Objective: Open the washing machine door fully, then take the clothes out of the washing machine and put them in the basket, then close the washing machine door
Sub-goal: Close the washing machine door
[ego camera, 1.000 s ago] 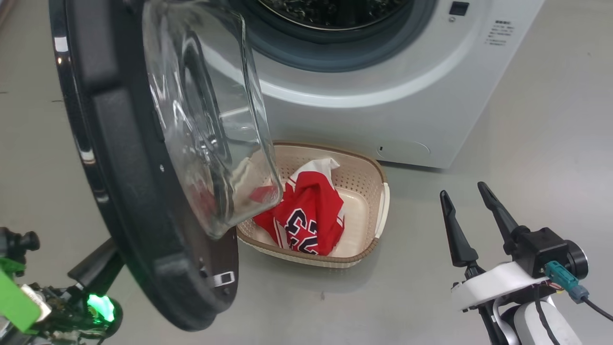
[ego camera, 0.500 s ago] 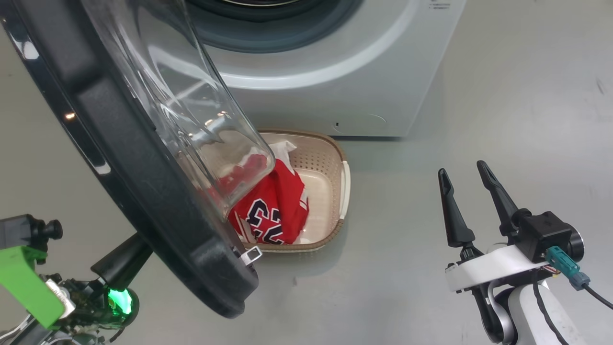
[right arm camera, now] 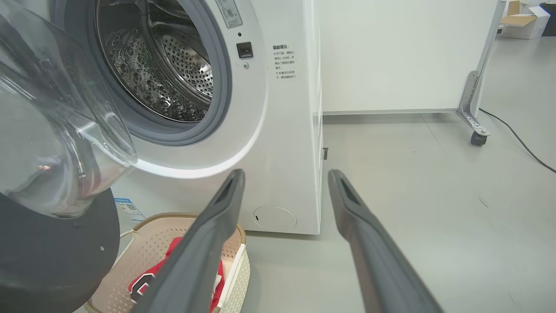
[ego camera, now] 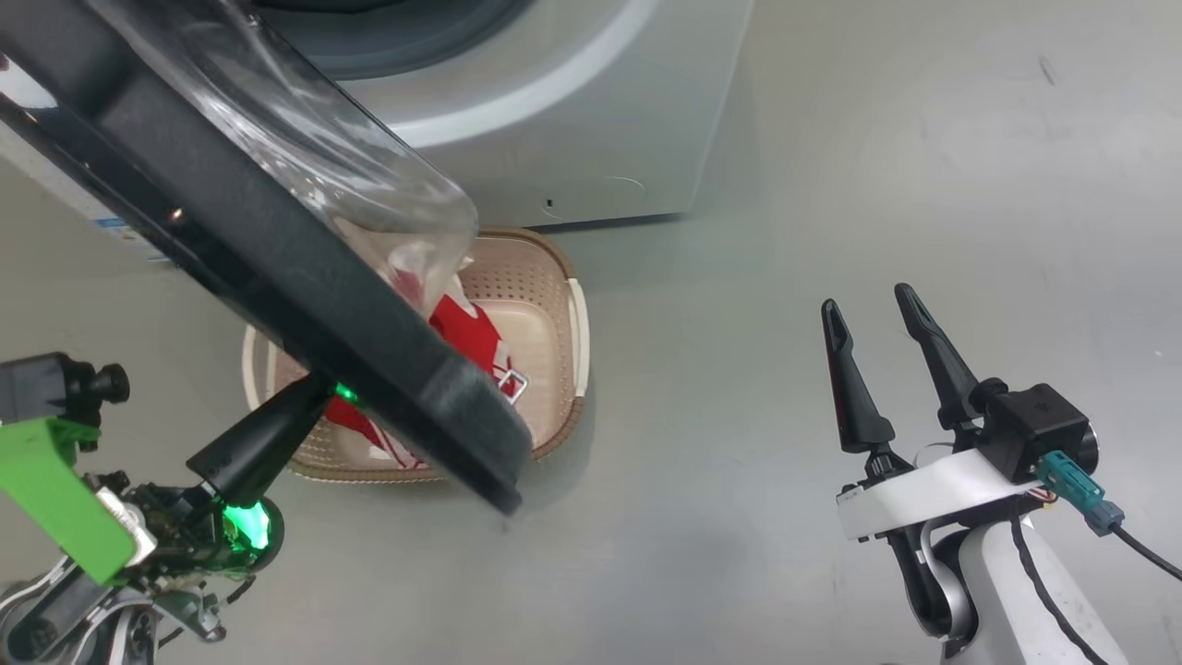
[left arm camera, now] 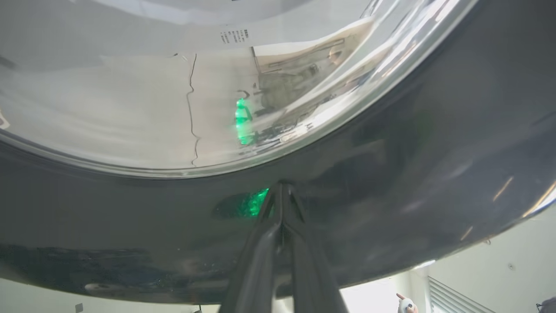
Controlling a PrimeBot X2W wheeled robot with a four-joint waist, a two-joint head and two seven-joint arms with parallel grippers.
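The left end effector (left arm camera: 280, 191) has its two dark fingers brought together, nothing between them, their joined tips touching the glossy black outer face of the washing machine door (ego camera: 277, 240) near its lower edge; a green light from the wrist glints on that face. The door stands swung out from the washing machine (ego camera: 572, 120), its clear domed glass bowl (ego camera: 305, 139) bulging toward the machine's front. In the head view the door crosses above the basket (ego camera: 522, 282) and hides the basket's middle. The basket stands on the grey floor (ego camera: 739, 231), just in front of the machine's base, and holds the clothes (ego camera: 462, 332): a bundle of red and white fabric, with part of a dark white-edged numeral showing in the right wrist view. Whether that bundle is one garment or more cannot be told. The right end effector (ego camera: 865, 298) has its fingers spread apart and holds nothing; it hangs over bare floor on the robot's right, well apart from the basket and the door, pointing toward the machine's front corner. Beyond its fingers the right wrist view shows the open mouth of the machine, with the grey gasket and the perforated steel drum (right arm camera: 173, 74), and a small blue label sticker (right arm camera: 128, 208) low on the front. Counted: two end effectors, one door, one machine, one basket, one bundle of clothes
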